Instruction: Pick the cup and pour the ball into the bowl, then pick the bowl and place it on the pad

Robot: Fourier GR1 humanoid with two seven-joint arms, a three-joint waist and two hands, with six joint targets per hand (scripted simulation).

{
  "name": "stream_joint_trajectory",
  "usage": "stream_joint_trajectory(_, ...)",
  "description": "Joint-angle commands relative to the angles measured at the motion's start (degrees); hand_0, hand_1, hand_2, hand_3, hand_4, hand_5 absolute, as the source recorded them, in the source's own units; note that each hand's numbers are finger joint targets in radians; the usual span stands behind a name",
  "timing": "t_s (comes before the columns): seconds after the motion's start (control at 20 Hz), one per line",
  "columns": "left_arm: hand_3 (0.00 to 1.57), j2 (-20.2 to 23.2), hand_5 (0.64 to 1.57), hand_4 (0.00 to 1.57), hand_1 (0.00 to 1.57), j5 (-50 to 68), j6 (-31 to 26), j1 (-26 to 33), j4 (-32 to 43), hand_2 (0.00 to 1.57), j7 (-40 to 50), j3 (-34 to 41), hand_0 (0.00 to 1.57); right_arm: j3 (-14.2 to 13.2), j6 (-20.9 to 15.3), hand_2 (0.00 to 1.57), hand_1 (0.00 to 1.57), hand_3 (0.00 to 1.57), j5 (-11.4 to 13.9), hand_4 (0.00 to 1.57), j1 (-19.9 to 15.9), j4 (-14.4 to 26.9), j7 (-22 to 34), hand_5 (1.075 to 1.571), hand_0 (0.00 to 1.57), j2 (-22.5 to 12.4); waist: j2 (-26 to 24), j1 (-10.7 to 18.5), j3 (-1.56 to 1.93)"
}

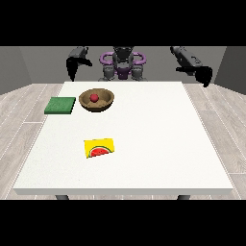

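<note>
Both hands hang empty, fingers drooping loose, but the hand at the view's left [73,64] sits nearer the bowl [97,100] with the ball [94,97] inside, pad [60,105] just beside it.

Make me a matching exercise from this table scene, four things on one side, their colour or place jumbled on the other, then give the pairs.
Things:
1 ball
2 bowl
3 pad
4 cup

Descriptions:
A green, at the table's left edge in view
B brown, holding something
C yellow, with a watermelon picture
D red, inside the bowl

Pairs: 1-D, 2-B, 3-A, 4-C
</note>
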Motion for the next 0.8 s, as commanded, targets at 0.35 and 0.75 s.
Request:
stream_joint_trajectory(0.35, 0.0, 12.3, 1.533, 0.0, 0.0, 1.5, -2.4, -9.7, -3.5, 0.0, 13.1, 0.9, 0.0, -5.6, 6.3, 0.0, 0.0, 0.0, -2.9, 0.34, -6.0, 25.8, -12.8, 1.571, 0.0, -1.7, 1.8, -0.5, 0.09)
stream_joint_trajectory(0.75, 0.0, 16.5, 1.539, 0.0, 0.0, 3.8, -3.5, -12.7, -6.0, 0.0, 17.4, 1.9, 0.0, -7.3, 8.0, 0.0, 0.0, 0.0, -2.6, 0.32, -11.5, 42.3, -20.9, 1.569, 0.0, -1.4, 3.0, 0.9, 0.08)
